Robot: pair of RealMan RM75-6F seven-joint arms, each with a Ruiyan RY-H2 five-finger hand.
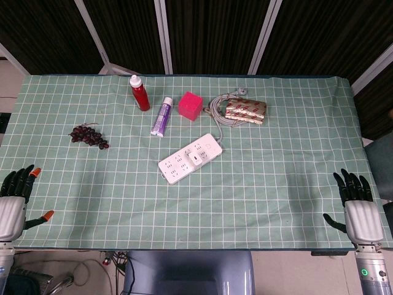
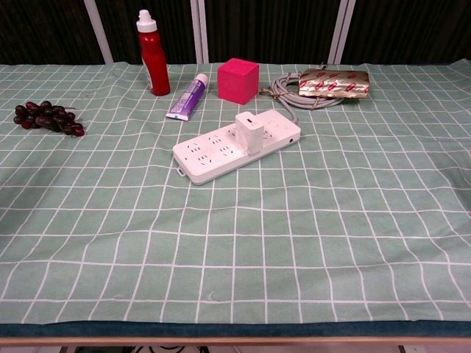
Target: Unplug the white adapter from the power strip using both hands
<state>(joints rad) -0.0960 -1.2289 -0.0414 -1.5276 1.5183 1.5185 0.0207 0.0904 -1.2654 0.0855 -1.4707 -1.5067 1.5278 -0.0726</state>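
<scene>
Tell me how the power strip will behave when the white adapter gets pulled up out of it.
The power strip looks light and rigid, so it would likely lift with the white adapter unless one hand pins it. Its coiled cord may drag slightly.

This looks like a robotics lab: a bench [image 2: 368, 243] draped in green checked cloth, dark slatted panels [image 1: 209, 31] with white frame bars behind it, and loose cables [image 1: 67, 273] trailing on the floor beneath.

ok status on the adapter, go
Left robot hand and right robot hand open, at table edge. White adapter plugged into power strip. Path clear.
</scene>
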